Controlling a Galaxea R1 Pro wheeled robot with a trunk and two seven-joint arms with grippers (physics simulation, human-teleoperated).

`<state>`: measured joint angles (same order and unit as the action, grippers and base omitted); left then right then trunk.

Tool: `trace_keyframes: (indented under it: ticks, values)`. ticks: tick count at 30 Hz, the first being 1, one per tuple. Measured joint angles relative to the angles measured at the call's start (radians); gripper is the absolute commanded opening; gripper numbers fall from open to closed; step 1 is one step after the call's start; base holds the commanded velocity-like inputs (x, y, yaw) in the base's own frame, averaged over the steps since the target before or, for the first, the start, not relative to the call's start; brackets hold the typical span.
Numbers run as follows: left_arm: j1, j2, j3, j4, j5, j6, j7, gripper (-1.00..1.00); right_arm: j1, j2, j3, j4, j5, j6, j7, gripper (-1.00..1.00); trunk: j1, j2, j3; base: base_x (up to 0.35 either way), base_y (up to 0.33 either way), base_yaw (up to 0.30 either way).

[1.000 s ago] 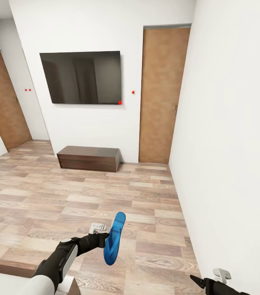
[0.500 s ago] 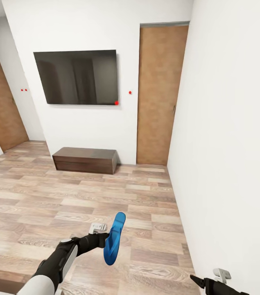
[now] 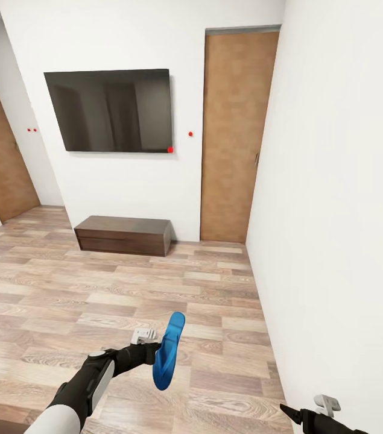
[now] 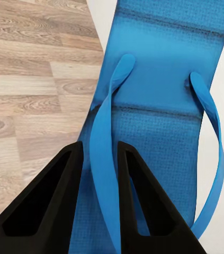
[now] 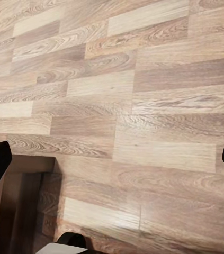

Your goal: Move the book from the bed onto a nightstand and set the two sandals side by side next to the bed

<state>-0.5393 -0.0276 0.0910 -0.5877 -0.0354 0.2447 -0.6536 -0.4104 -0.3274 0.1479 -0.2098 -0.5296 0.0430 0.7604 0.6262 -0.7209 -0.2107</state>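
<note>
Left end effector (image 3: 154, 351) clamped on sandal (image 3: 168, 351), bench cabinet (image 3: 123, 235) ahead.

A brown wood-plank floor (image 3: 94, 301) carries a long low dark brown cabinet (image 3: 123, 234) standing against the far white wall (image 3: 125, 187)

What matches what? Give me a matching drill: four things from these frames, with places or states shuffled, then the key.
1. sandal
2. TV
3. bench cabinet
4. right end effector

A. on the floor against the wall
B. open, above bare planks
C. mounted on the white wall
D. pinched by a strap in the left end effector

Pairs: 1-D, 2-C, 3-A, 4-B
</note>
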Motion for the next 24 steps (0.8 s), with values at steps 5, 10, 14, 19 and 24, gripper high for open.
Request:
trace_keyframes:
  ticks: [5,10,14,19,24]
  values:
    - [0.0,0.0,-0.001,0.0,0.0,0.0,0.0,-1.0,0.0,0.0,0.0,0.0,0.0,0.0,0.0,1.0,0.0,0.0,0.0,0.11,0.023,0.0]
    - [0.0,0.0,-0.001,0.0,0.0,0.0,0.0,-1.0,0.0,0.003,0.0,0.0,0.001,0.0,-0.001,1.0,0.0,0.0,0.0,0.272,0.083,0.0]
    - [0.0,0.0,0.0,0.0,0.0,0.0,0.0,-1.0,0.0,0.003,0.0,0.0,0.002,0.0,0.0,1.0,-0.001,0.0,0.0,0.309,0.02,0.0]
    - [0.0,0.0,-0.001,0.0,-0.001,0.0,0.0,-1.0,0.0,0.003,0.0,0.0,0.002,0.0,0.0,1.0,-0.001,0.0,0.0,0.319,0.004,0.0]
    - [0.0,0.0,0.0,0.0,-0.001,0.0,0.0,-1.0,0.0,0.004,0.0,0.0,0.002,0.0,0.002,1.0,-0.001,0.0,0.0,0.325,0.0,0.0]
